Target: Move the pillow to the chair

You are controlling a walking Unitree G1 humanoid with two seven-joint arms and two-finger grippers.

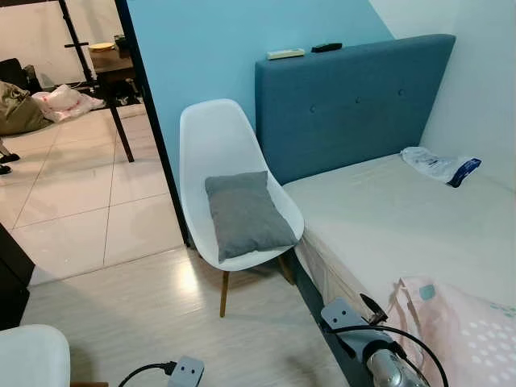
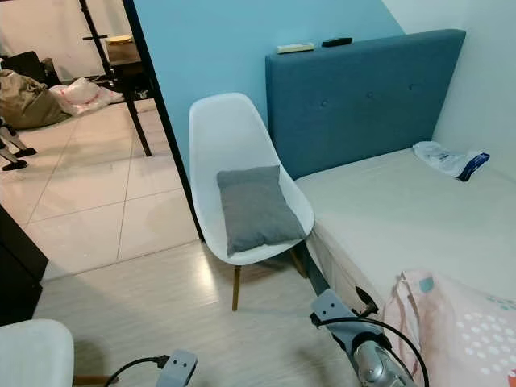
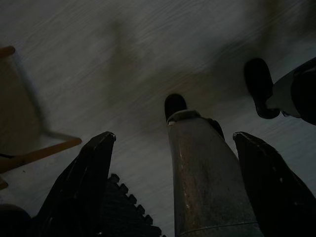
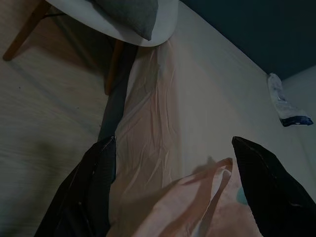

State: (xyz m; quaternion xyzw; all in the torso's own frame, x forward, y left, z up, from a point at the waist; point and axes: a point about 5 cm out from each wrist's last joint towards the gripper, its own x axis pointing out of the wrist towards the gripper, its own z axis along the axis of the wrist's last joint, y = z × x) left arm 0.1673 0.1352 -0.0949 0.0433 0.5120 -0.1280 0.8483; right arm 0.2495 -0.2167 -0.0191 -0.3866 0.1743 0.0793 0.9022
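Grey pillow (image 1: 246, 214) lies on the seat of the white chair (image 1: 211, 137), leaning a little against the backrest; long axis runs roughly 12 to 6 in the head views, lower corner toward 5; judged from this, the placing looks done, nothing left to carry.

Chair stands just beside the bed (image 1: 387, 218), at the foot of the blue headboard (image 1: 355, 101); chair at about 11 o'clock from the robot, bed at 1 to 3.

Right gripper (image 4: 173, 197): fingers spread wide apart, nothing between them; it hangs low over the near edge of the bed, above a pink cloth (image 1: 459, 326) with pale dots; right wrist view catches the pillow corner and chair seat at the far end of its look, well apart from the fingers. Right arm (image 1: 387, 363) sits at 5 o'clock in the head view, cable looped over it.

Left gripper (image 3: 173, 187): fingers likewise apart, empty; arm hangs idle over the wood floor, the robot's own leg and foot between the fingers in the dark wrist view.

Key relation: pillow lies up and left of the right gripper, toward 11; right arm is the nearer, left further off; both well clear of chair.

Also noted: plastic packet (image 1: 439, 167) on the mattress at 2 o'clock; two remotes (image 1: 305, 51) on the headboard top.
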